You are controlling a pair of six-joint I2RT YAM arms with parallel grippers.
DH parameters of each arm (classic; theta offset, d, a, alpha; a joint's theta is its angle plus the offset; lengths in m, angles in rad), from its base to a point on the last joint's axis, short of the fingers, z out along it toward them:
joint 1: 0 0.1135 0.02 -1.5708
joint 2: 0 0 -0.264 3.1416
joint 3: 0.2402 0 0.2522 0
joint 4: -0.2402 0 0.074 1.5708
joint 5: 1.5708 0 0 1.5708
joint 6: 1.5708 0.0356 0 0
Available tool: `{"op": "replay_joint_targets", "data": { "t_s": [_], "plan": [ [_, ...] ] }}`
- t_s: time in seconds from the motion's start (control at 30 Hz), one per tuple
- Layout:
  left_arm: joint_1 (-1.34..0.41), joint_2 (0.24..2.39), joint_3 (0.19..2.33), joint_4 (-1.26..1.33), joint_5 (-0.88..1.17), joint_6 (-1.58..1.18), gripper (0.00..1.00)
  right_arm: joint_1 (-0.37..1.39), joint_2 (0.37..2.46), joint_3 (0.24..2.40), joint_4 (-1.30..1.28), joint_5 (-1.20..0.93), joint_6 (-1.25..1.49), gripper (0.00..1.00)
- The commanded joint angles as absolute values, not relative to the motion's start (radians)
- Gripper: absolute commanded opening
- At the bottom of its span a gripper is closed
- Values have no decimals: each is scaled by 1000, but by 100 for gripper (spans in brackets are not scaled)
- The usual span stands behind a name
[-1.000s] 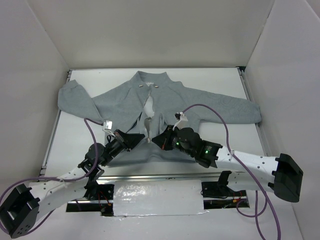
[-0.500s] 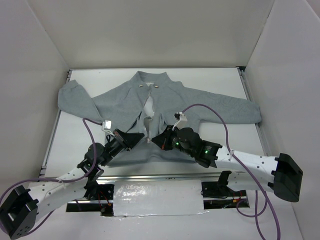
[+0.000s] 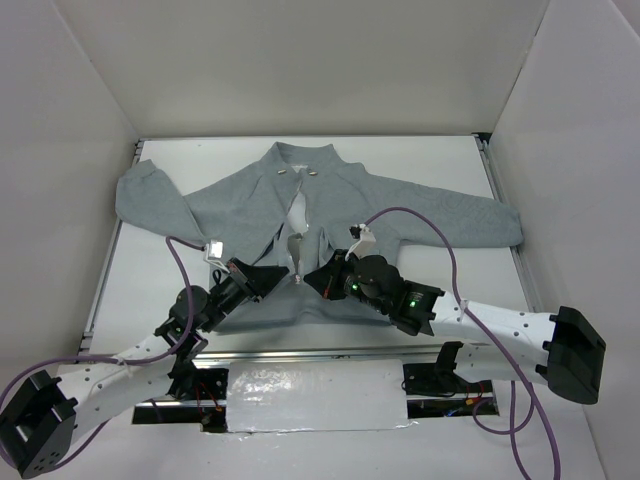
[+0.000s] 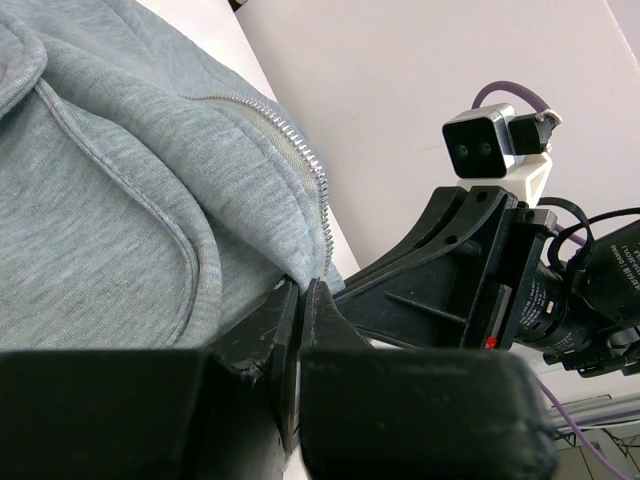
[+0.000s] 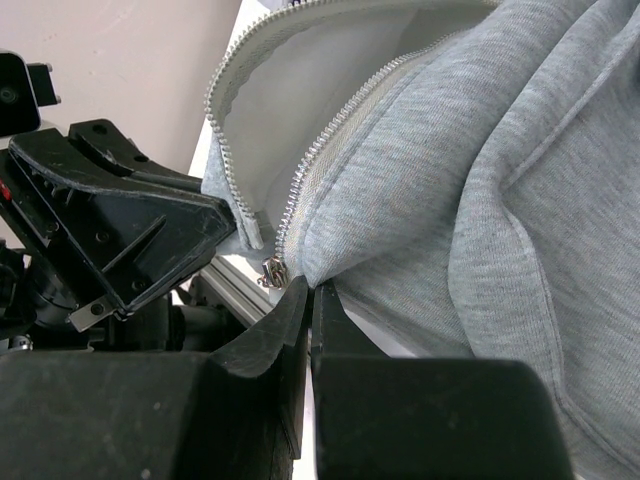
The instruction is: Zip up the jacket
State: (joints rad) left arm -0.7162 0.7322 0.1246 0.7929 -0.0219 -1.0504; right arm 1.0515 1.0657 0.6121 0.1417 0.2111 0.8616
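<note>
Grey fleece jacket (image 3: 400, 212) lies flat and front up on the white desk (image 3: 430, 160), collar away from the arms and sleeves spread to both sides. Its zipper (image 3: 296, 228) stands open down the chest, with white lining showing in the gap. At the hem, the left pincer (image 3: 286, 274) is pressed together on the edge of the left front panel. The right pincer (image 3: 307, 280) pinches the other panel's hem just beside the metal slider (image 5: 271, 272). The two pincers nearly meet. A curved pocket edge gapes open near the left one.
</note>
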Motion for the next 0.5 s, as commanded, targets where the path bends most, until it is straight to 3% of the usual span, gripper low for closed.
{"op": "replay_joint_targets", "data": {
  "t_s": [0.0, 0.47],
  "plan": [
    [-723, 719, 127, 900, -14, -1054, 0, 1063, 1063, 646, 222, 230, 845, 0],
    [-724, 756, 123, 923, -8, -1062, 0, 1063, 1069, 666, 222, 229, 838, 0]
  ]
}}
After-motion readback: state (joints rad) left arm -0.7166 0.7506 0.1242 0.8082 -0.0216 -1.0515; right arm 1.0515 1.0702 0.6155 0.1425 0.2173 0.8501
